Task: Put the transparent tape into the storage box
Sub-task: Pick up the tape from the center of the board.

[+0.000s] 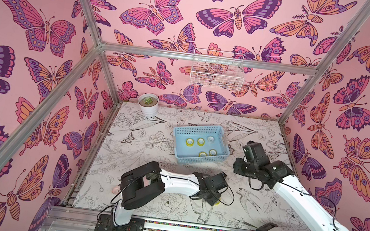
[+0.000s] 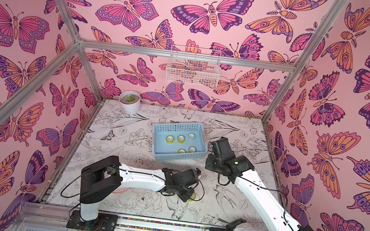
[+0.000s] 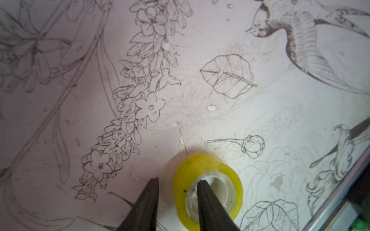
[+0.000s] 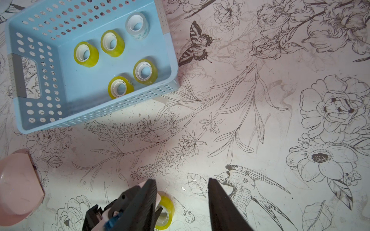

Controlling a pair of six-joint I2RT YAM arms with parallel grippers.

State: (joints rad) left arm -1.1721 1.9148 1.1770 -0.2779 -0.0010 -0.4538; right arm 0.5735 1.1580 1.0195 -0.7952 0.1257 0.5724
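Loose yellow tape roll (image 3: 200,163): lies flat on the table (image 1: 139,139), white core up, in the lower centre of both top views, mostly hidden there under the left arm's wrist; outside the storage box (image 1: 200,158) and well apart from it. Left gripper (image 3: 178,181): lowered over this roll, one finger inside the core, the other outside the ring, so the roll's wall stands between them; jaws narrowly parted, with a strip of table showing between the outer finger and the roll. Storage box: light blue, perforated sides, solid base, centre of the frame in both top views. It contains four yellow tape rolls (image 4: 86,54), (image 4: 112,43), (image 4: 145,71), (image 4: 120,87) and one colourless tape roll (image 4: 137,26), all lying flat and apart from one another. The colourless roll carries faint print on its side, too small to read. Right gripper (image 4: 181,180): above the table just right of the box in both top views, jaws partly open, nothing between them. Pink hand mirror (image 4: 18,184): on the table, partly covered by the left arm. Potted succulent (image 1: 148,104): white pot, upper left corner of the table. White wire basket (image 1: 216,74): hung on the back wall, above the box in the frame.
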